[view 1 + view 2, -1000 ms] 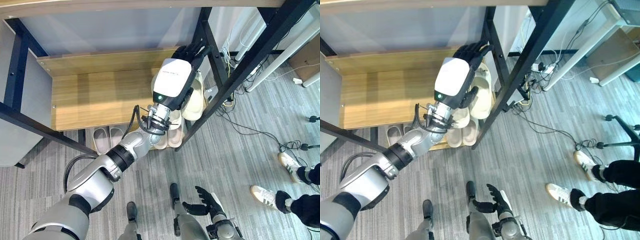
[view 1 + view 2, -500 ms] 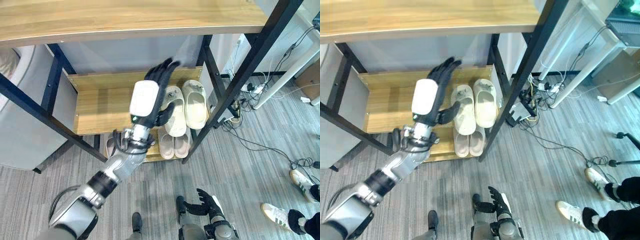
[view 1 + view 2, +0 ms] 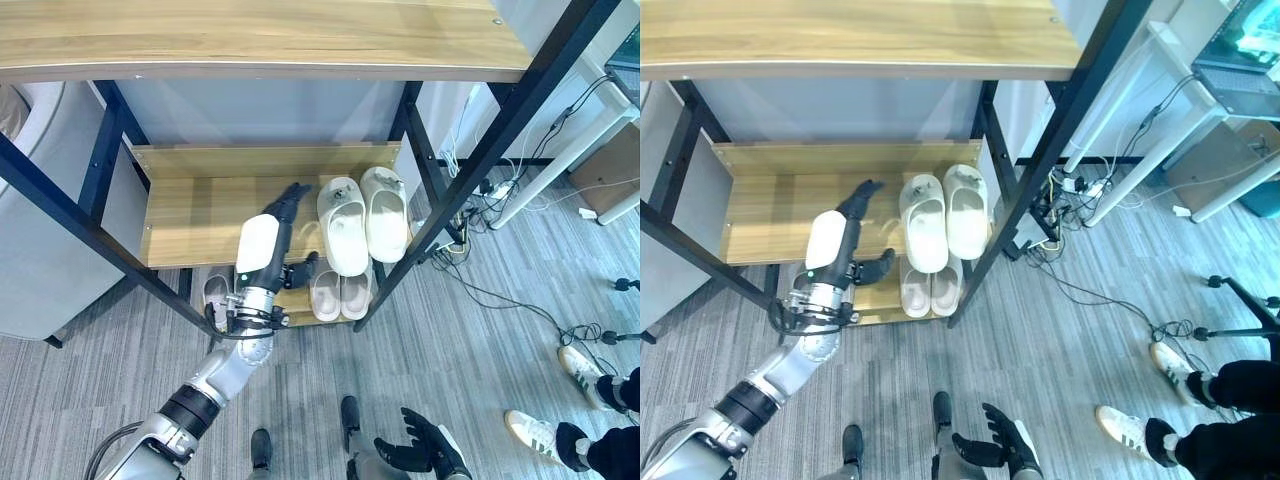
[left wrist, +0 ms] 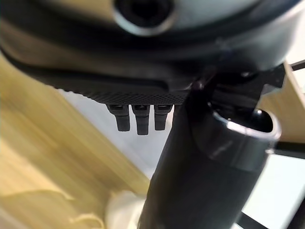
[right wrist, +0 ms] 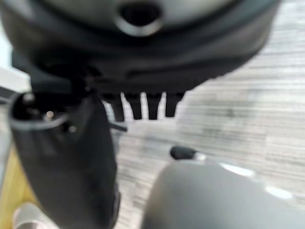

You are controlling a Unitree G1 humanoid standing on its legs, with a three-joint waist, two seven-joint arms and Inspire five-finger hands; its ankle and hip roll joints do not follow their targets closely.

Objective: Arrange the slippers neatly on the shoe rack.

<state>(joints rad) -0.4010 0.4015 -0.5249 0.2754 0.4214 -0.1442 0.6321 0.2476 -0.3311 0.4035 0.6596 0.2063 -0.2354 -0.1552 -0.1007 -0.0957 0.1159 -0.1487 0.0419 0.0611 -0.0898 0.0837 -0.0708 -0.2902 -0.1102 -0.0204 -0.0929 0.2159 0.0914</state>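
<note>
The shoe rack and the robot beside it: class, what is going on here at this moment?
The robot's left hand reaches over the wooden middle shelf of the shoe rack, fingers straight, holding nothing. A cream pair of slippers lies side by side on that shelf, just right of the hand. Smaller pairs sit on the shelf below. The right hand hangs open, low over the floor.

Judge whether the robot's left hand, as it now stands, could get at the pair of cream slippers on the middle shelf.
Probably yes. The left hand is open over the middle shelf, just beside the cream slippers, with bare wood between them. The black rack post stands on the slippers' far side, so it should not block it.
</note>
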